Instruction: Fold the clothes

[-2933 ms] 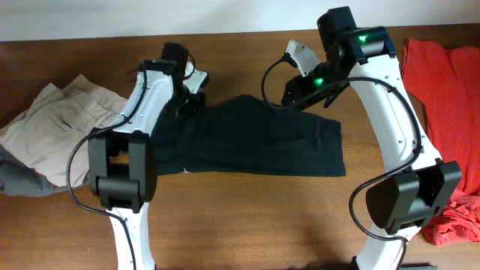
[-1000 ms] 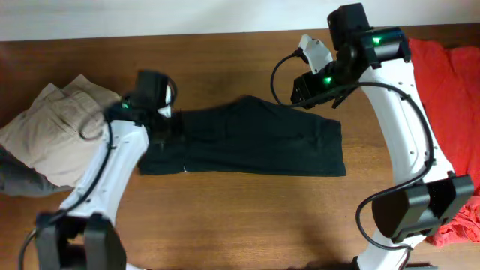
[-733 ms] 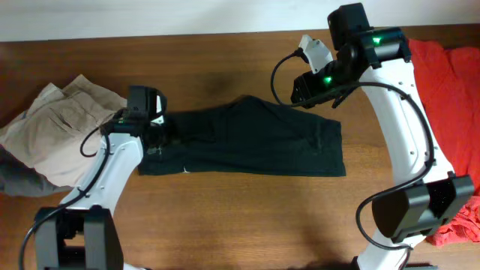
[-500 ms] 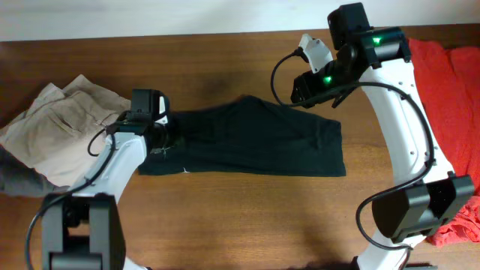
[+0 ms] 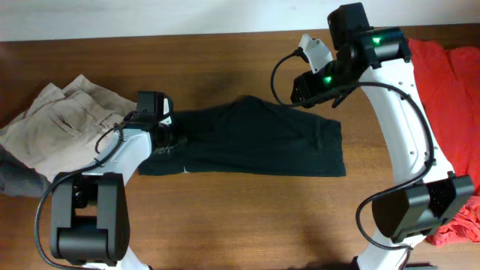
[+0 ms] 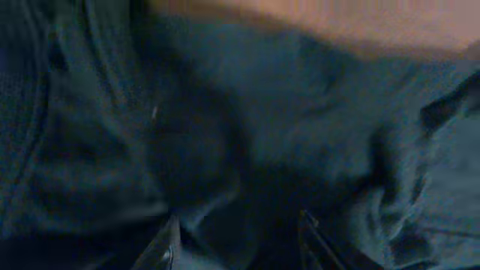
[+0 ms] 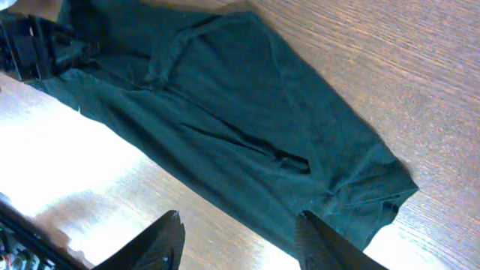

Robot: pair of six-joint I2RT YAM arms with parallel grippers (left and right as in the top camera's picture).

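A: What's changed w/ the left gripper?

B: It's shifted over & turned. It's now down on the left end of the black T-shirt. Jaws part-way apart, cloth right under them, no pinch seen.

A: And the right gripper?

B: Barely moved. Hangs over the shirt's far-right edge, fingers apart, empty.

A: Shirt itself?

B: Same long strip, flat, middle of the table. Prob. the left is lining up a grab for the next fold. Nothing lifted yet.
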